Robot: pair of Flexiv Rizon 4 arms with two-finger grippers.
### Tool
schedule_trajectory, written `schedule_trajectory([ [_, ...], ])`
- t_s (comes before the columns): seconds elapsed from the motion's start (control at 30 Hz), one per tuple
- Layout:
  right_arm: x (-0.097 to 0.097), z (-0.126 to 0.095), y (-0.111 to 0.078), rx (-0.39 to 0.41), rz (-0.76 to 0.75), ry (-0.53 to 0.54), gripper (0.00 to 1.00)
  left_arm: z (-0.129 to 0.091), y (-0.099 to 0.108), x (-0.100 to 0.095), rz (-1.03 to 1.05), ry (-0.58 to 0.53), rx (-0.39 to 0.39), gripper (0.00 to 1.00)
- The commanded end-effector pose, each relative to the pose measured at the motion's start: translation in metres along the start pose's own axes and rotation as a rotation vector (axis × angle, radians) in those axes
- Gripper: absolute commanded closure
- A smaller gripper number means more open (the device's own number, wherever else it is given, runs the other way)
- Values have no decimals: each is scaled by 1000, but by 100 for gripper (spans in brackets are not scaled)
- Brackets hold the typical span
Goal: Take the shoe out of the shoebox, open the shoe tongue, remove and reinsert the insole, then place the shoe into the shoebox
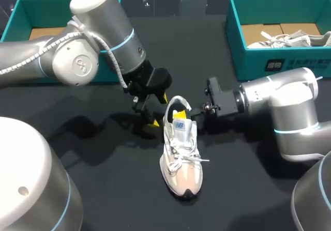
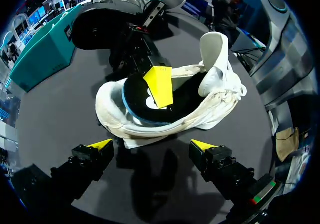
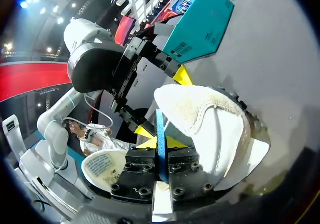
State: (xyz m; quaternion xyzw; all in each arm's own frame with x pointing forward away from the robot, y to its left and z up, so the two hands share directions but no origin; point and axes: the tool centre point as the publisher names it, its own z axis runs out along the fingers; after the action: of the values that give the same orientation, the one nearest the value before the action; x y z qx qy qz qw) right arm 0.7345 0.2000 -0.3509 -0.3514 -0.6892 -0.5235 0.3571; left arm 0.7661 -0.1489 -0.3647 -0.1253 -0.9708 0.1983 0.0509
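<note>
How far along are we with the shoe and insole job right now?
Done: the white-and-pink laced sneaker lies on the black table, out of the teal cardboard shoebox, its white tongue lifted up. In hand: the right arm's jaws are shut on the dark blue-edged insole at the heel opening; the left arm's jaws stand open by the heel. Left: pull the insole out, reinsert it, box the sneaker.

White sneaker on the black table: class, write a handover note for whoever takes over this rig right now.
Left gripper: open, empty, beside the heel of the white lace-up sneaker.
Right gripper: shut on the heel end of the black, blue-edged insole, which lies in the sneaker.
Done: sneaker out on the black table, white tongue lifted open.
Left: insole step unfinished, out or in I cannot tell; then put the sneaker into a teal shoebox.
</note>
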Motion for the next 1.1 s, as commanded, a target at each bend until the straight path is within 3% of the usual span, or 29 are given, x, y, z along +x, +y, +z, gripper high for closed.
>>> schedule_trajectory([
  [0.03, 0, 3, -9, -14, -13, -24, 100, -1, 0, 1, 1, -1, -2, 0],
  [0.07, 1, 3, -8, -14, -20, -26, 100, -1, 0, 1, 1, -1, -2, 0],
  [0.1, 3, 2, -4, -13, -36, -32, 89, -1, 0, 1, 1, -1, -2, 0],
  [0.13, 4, 2, -2, -13, -45, -35, 86, -1, 0, 1, 1, -1, -2, 0],
  [0.17, 6, 2, 3, -13, -67, -40, 71, -1, 0, 1, 1, -1, -2, 0],
  [0.2, 8, 1, 6, -8, -81, -47, 62, -1, 0, 1, 1, -1, -2, 0],
  [0.3, 13, 0, 16, 5, -117, -60, 60, -1, 0, 1, 1, -1, -2, 0],
  [0.63, 12, -2, 33, 34, -155, -70, 69, -1, 0, 1, 1, -1, -2, 0],
  [0.73, 3, -1, 35, 31, -141, -57, 82, -1, 0, 1, 1, -1, -2, 0],
  [0.8, -2, 0, 34, 28, -122, -54, 100, -1, 0, 1, 1, -1, -2, 0],
  [1.1, -11, 6, 6, 16, -24, -35, 100, -1, 0, 1, 1, -1, -2, 0],
])
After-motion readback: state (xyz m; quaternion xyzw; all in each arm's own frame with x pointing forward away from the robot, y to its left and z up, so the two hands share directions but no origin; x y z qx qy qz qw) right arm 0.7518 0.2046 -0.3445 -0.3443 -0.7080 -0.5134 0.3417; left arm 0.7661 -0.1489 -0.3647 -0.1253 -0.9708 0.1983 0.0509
